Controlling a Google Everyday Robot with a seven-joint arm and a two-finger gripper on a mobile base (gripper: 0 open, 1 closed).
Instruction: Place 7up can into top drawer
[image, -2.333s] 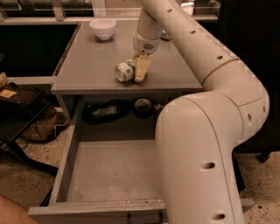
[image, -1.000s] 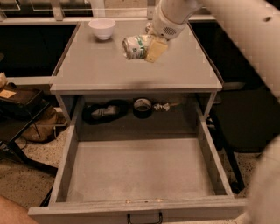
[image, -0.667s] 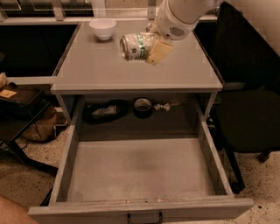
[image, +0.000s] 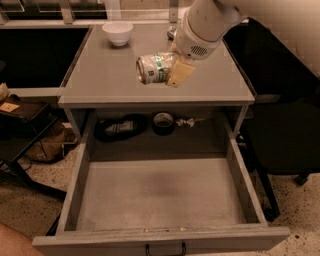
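Note:
The 7up can (image: 155, 68), white and green with a silver end facing left, lies on its side in the air above the grey counter top (image: 105, 75). My gripper (image: 172, 67) is shut on the 7up can, with a pale yellow finger (image: 181, 73) across its right end. The white arm comes down from the upper right. The top drawer (image: 160, 192) stands pulled open below the counter, with a flat grey bottom that holds nothing, low side walls and a small black handle (image: 165, 248) on its front panel.
A white bowl (image: 118, 32) stands at the back left of the counter. Behind the drawer, in the cabinet opening, lie a dark bundle (image: 119, 127), a roll of tape (image: 163, 122) and a small crumpled piece (image: 187, 121). A dark chair (image: 285, 130) stands to the right.
The gripper has lifted the can off the counter and carried it toward the front, closer to the camera. The arm has swung up and out to the right.

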